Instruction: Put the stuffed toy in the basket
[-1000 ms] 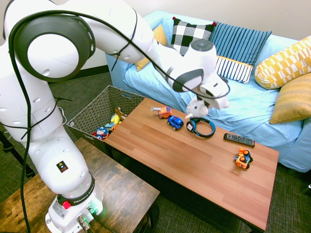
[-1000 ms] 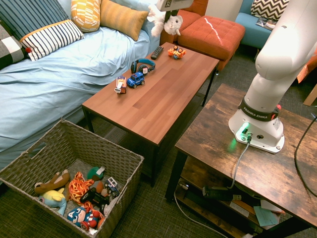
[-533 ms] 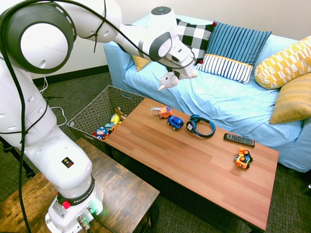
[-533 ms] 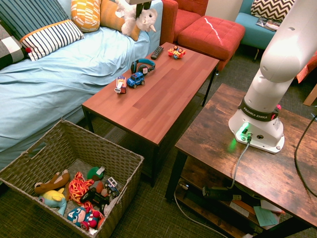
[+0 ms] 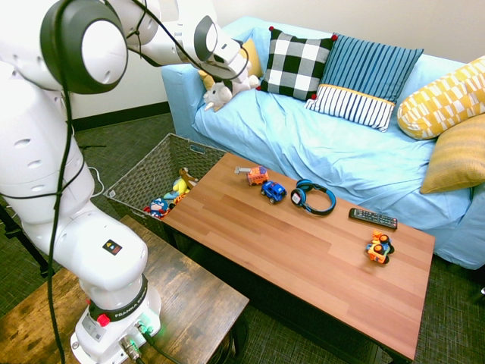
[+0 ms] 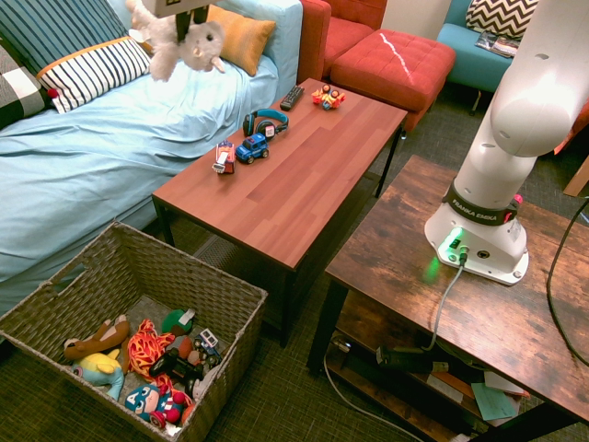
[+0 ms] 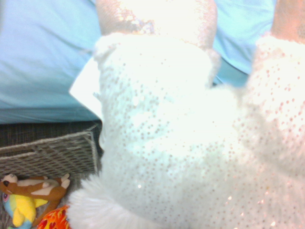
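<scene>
A light-blue sofa [image 5: 318, 144] with checked, striped and yellow cushions is set against a pale wall [image 5: 394, 19]. A reddish wooden desk [image 5: 303, 258] is placed before it on dark carpet [image 5: 136, 144]. A red ottoman [image 6: 391, 60] is seen beyond the desk.

Wooden table [image 5: 303, 250] is topped with two toy cars [image 5: 265, 184], headphones [image 5: 313, 198], remote [image 5: 373, 218], orange toy [image 5: 379, 248]. Basket [image 6: 110, 276] is set on the carpet [image 6: 276, 396]. Sofa [image 5: 318, 144] is loaded with cushions [image 5: 364, 76].

Ext cams high, opposite sides, share coffee table [image 5: 303, 250] [image 6: 285, 175]; wrist close-up.
</scene>
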`<state>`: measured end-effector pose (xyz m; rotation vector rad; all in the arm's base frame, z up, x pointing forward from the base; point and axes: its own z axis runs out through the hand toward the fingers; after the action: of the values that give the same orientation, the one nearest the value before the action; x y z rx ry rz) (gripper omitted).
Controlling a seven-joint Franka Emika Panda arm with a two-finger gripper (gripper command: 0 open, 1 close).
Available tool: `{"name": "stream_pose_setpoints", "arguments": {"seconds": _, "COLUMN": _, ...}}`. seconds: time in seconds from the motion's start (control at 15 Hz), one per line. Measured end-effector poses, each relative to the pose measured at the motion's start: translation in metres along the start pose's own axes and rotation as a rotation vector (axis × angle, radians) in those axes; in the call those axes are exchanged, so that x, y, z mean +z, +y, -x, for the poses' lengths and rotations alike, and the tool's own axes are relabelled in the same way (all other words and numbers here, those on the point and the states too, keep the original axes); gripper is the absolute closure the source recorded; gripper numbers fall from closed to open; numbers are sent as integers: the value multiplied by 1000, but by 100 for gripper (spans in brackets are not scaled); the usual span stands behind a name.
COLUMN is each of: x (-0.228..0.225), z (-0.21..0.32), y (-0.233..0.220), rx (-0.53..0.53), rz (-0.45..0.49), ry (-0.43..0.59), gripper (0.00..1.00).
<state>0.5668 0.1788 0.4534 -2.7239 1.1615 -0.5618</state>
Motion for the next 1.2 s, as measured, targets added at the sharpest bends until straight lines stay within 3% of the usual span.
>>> {"name": "stream_pose_setpoints", "arguments": {"seconds": 0.27, "x": 46, "z": 96, "y": -93, "rx": -102, "rz": -21, "ry": -85, "gripper": 100}}
{"name": "stream_pose_setpoints", "arguments": {"seconds": 0.47, "x": 82, "z": 162, "y": -130, "rx": -174, "rz": 6, "ry": -154, "gripper": 100}}
{"name": "stream_pose_setpoints", "arguments": {"seconds": 0.87, "x": 163, "z": 237, "y": -146, "rx": -266, "rz": 100, "ry": -266, "gripper": 100}}
{"name": "stream_pose_setpoints", "arguments": {"seconds": 1.2, "x": 212, "z": 255, "y": -144, "rx": -317, "rz": 186, "ry": -421, "gripper": 100}}
